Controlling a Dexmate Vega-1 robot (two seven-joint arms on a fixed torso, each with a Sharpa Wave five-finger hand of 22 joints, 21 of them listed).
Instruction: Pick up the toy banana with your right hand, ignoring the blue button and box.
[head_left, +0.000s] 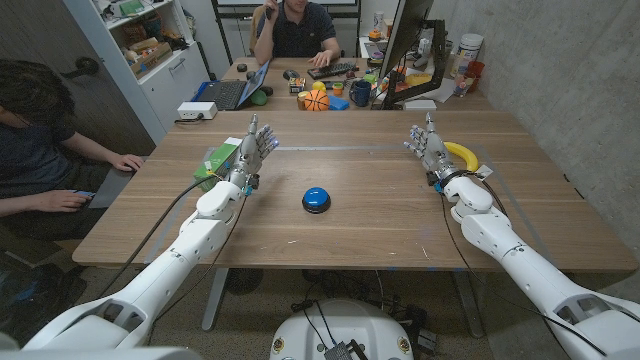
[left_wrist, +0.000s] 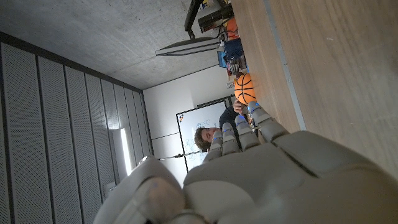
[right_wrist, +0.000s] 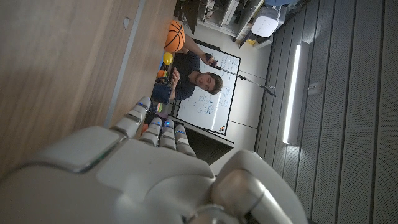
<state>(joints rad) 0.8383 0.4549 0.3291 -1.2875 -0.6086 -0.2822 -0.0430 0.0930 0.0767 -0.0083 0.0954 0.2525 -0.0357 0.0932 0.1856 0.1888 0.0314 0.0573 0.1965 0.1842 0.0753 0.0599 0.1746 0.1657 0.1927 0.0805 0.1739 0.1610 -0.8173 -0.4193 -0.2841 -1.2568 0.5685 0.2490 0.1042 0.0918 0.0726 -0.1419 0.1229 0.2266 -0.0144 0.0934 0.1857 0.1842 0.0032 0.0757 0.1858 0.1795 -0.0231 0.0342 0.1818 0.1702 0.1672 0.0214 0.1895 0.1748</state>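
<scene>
The right hand (head_left: 430, 148) stands upright above the counter (head_left: 380, 225), fingers (head_left: 419, 137) spread wide and holding nothing. The banana (head_left: 461, 155) lies just beside it, on the outer side toward the counter's right edge, partly hidden behind the hand; whether the two touch I cannot tell. The left hand (head_left: 254, 150) stands across the counter, fingers likewise apart and empty, next to the green box (head_left: 222, 160). The blue button (head_left: 317, 199) sits between the arms, well apart from both hands.

By my reading, the task is at its approach step: the hand has reached the banana's neighbourhood but no grasp has begun. The next move calls for turning the palm outward toward the banana, bringing the fingers over and around its curve, then closing on it and lifting. The fruit is near the counter's edge, so a careless push could roll it off. The button and box need no attention; the left arm may wait where it is.
</scene>
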